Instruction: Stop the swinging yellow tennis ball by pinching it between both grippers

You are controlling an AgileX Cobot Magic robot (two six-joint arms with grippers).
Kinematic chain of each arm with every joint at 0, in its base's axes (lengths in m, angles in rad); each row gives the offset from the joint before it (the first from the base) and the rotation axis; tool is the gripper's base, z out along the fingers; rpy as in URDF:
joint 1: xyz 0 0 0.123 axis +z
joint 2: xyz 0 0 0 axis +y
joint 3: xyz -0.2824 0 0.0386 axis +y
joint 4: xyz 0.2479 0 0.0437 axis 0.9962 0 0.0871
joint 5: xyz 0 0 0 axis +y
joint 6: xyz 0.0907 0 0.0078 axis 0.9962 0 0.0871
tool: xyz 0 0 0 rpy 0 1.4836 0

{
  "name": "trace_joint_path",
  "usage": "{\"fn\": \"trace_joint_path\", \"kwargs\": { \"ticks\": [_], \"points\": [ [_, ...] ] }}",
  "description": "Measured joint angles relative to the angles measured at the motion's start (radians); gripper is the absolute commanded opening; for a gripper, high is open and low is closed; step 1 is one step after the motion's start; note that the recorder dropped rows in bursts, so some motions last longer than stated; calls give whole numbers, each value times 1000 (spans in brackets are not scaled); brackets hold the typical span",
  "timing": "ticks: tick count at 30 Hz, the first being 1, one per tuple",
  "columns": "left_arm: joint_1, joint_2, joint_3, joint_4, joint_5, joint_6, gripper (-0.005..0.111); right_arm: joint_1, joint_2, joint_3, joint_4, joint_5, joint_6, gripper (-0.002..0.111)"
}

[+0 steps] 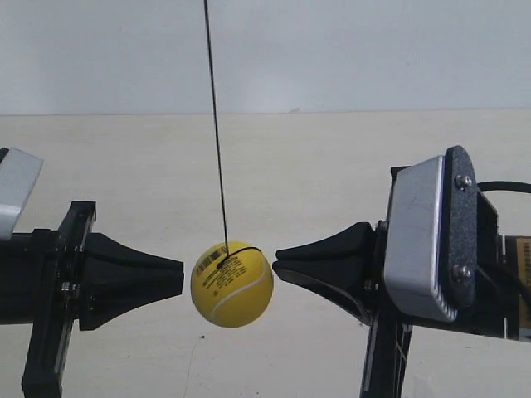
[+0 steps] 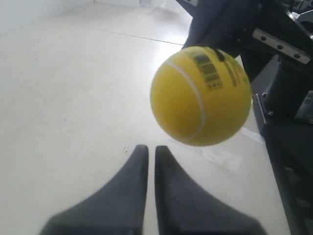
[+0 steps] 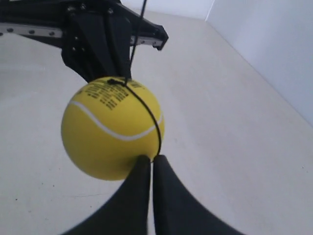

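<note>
Yellow tennis ball (image 1: 231, 284) touches level right gripper (image 1: 275, 259), left gripper (image 1: 182, 279) near.

Exterior camera: set close, level with the bright yellow tennis ball with white seam (image 1: 231, 284), side-on, facing a pale wall (image 1: 373, 50).

Left wrist camera: set behind the black wedge-jawed left gripper (image 2: 147, 151), looking along it. The ball (image 2: 200, 96) is near, with the opposing arm (image 2: 230, 24) beyond.

Right wrist camera: likewise set behind the black wedge-jawed right gripper (image 3: 151, 159), with the ball (image 3: 111, 128) very close.

All three views share the ball.
</note>
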Motion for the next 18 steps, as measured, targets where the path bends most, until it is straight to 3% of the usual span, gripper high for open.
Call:
{"fn": "trace_joint_path", "kwargs": {
  "ticks": [11,18],
  "points": [
    [0,0,0,-57,0,38,5,0,21,-2,-2,-51,-4,0],
    [-46,0,-1,-61,0,43,5,0,60,-2,-2,-65,-8,0]
  ]
}}
